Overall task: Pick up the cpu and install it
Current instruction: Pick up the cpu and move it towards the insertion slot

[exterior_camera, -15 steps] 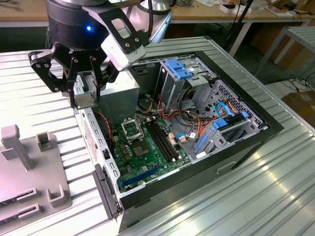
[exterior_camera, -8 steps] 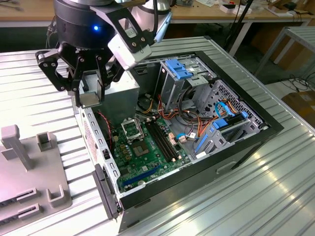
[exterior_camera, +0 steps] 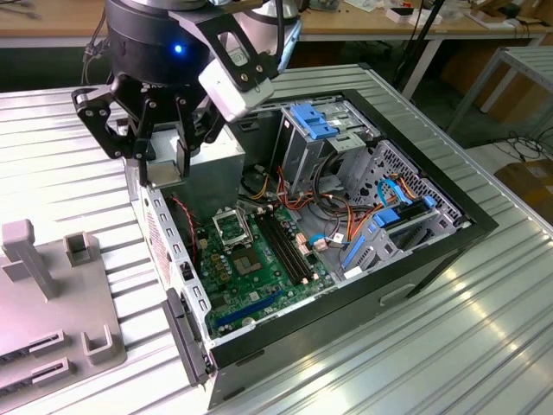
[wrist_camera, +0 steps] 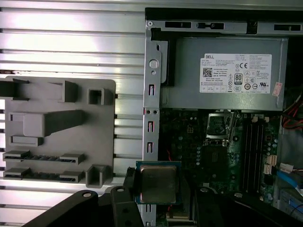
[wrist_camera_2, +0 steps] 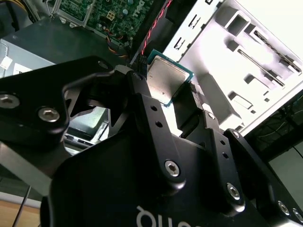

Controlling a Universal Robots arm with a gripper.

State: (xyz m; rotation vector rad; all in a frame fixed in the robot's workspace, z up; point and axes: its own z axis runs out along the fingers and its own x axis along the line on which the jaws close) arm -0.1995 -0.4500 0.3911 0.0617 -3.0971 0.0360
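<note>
cpu (wrist_camera: 157,183) in jaws above case (wrist_camera: 151,94)

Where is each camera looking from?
Exterior view: off the arm, looking down at the open computer case; the end effector shows.
First wrist view: on the arm, looking down at the motherboard and grey tray.
Second wrist view: on the arm, looking past the end effector's black body.
Both wrist views share the gripped cpu.
</note>
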